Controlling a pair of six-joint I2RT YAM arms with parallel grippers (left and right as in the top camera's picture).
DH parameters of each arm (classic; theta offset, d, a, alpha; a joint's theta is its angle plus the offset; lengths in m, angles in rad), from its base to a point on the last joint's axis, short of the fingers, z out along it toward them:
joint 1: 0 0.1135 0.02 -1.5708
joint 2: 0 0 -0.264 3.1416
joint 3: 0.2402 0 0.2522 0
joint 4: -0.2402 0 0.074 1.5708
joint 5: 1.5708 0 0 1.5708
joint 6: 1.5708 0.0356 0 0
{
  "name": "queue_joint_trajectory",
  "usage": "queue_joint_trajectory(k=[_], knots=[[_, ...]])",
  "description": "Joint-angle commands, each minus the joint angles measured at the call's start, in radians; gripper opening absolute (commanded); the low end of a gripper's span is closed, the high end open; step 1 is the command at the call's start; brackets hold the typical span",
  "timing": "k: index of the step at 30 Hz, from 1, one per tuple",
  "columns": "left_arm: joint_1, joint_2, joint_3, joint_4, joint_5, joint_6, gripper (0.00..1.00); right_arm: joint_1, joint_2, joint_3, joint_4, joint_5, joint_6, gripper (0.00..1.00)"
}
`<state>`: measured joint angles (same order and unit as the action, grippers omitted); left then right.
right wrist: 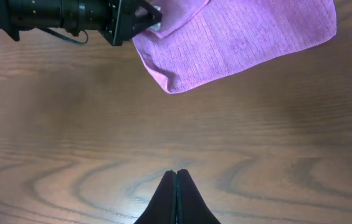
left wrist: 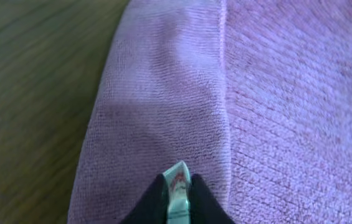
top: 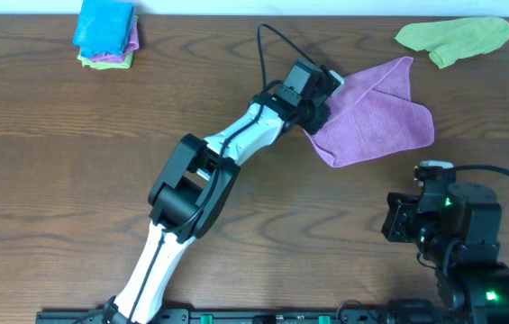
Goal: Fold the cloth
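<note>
The purple cloth point(top: 376, 117) lies partly folded on the wooden table, right of centre toward the back. My left gripper point(top: 326, 90) is at its upper left edge. In the left wrist view the fingers point(left wrist: 177, 186) are shut on a pale label-like piece at the cloth's edge, and the cloth point(left wrist: 238, 93) fills most of the frame, one layer lapped over another. My right gripper point(right wrist: 176, 177) is shut and empty over bare wood near the front right. From there the cloth point(right wrist: 244, 37) and the left gripper point(right wrist: 135, 18) show at the far side.
A green cloth point(top: 457, 38) lies crumpled at the back right. A stack of folded cloths point(top: 105, 33), blue on top, sits at the back left. The right arm's base point(top: 461, 243) stands at the front right.
</note>
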<state>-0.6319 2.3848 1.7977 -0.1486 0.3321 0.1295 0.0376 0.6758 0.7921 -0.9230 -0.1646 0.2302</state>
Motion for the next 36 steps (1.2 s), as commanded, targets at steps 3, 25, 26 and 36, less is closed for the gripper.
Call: queue_joint_trajectory(k=[3, 25, 26, 36], knots=[[0.030, 0.016, 0.013, 0.010, 0.002, -0.049, 0.06, -0.002, -0.004, 0.026, 0.000, 0.003, -0.011, 0.01], [0.334, 0.016, 0.014, 0.172, -0.006, -0.348, 0.06, -0.002, -0.001, 0.026, 0.000, 0.003, -0.010, 0.01], [0.343, 0.016, 0.014, 0.172, 0.005, -0.349, 0.06, -0.002, 0.000, 0.026, 0.000, 0.003, -0.010, 0.01], [0.290, 0.005, 0.014, 0.047, 0.296, -0.316, 0.31, -0.007, 0.041, 0.026, 0.039, 0.044, -0.006, 0.01]])
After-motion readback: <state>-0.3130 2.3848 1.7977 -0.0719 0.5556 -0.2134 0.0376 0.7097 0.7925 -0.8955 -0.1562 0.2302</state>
